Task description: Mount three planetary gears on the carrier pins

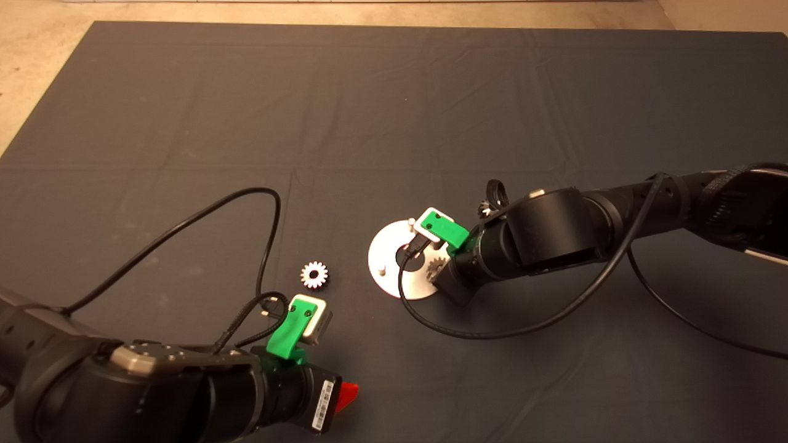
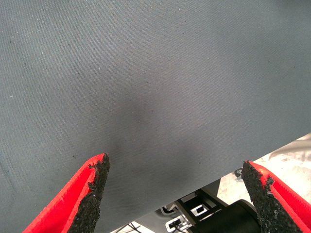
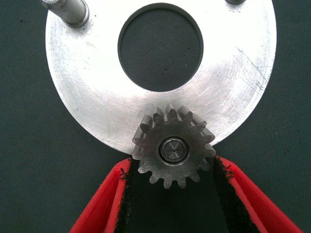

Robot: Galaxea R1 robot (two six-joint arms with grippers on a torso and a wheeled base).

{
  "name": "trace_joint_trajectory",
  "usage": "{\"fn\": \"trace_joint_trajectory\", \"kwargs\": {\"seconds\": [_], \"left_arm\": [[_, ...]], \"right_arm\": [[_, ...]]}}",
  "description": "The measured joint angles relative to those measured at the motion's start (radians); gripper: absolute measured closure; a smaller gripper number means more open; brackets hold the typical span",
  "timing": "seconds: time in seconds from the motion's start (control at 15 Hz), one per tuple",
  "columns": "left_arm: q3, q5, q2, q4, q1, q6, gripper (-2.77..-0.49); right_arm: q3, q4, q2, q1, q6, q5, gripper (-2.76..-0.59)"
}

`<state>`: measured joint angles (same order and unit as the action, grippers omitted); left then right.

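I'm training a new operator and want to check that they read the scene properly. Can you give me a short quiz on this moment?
1. True or false: a gear sits over a pin at the rim of the disc, between the jaws of the right gripper.
2. How many pins on the disc stand bare?
3. The left gripper is: A) open above the bare mat; B) shut on a gear; C) resting on the disc.

Key: 1 true; 2 two; 3 A.
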<state>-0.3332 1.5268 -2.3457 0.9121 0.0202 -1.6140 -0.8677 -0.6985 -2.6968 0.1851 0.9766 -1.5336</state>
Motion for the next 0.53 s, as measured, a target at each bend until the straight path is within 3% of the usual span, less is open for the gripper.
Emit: {"fn": "trace_joint_trajectory", "kwargs": {"seconds": [0.13, 0.53], "left_arm": [[0.000, 0.000, 0.000, 0.000, 0.000, 0.000, -1.92], [0.000, 0.000, 0.000, 0.000, 0.000, 0.000, -1.92]], "right_arm": [[0.000, 0.000, 0.000, -0.005, 0.000, 0.001, -1.31], [0.006, 0.000, 0.004, -0.008, 0.000, 0.001, -1.47]]}}
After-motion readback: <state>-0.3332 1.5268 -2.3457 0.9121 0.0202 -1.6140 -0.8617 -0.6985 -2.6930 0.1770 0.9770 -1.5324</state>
